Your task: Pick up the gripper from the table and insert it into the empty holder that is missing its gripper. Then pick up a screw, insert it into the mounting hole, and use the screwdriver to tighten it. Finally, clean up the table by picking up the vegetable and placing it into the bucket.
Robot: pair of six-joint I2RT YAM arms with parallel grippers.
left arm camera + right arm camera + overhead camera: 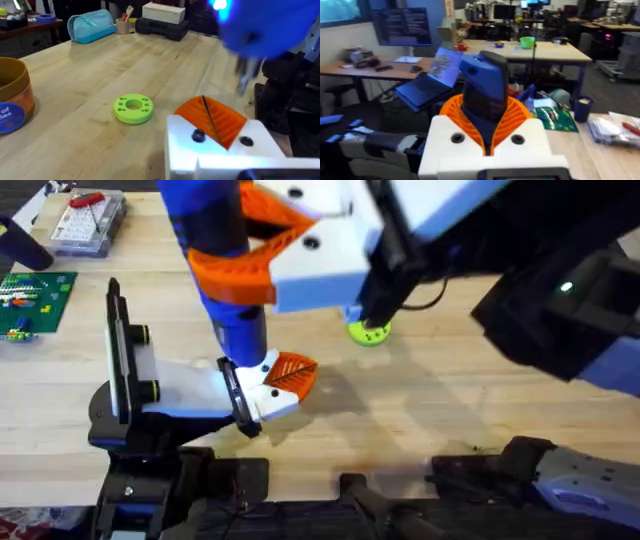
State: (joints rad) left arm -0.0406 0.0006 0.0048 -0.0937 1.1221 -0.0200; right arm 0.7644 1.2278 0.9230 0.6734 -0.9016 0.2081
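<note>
Gripping screwdriver (225,270), right tool (255,255)

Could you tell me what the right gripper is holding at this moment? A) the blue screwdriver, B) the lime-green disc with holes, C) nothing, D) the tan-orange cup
A: in the right wrist view the right gripper has its orange pads closed around the blue screwdriver, which the overhead view shows standing over the holder.

Our right gripper (487,135) clamps a blue tool upright; our left gripper (220,125) hovers low, pads together.
</note>
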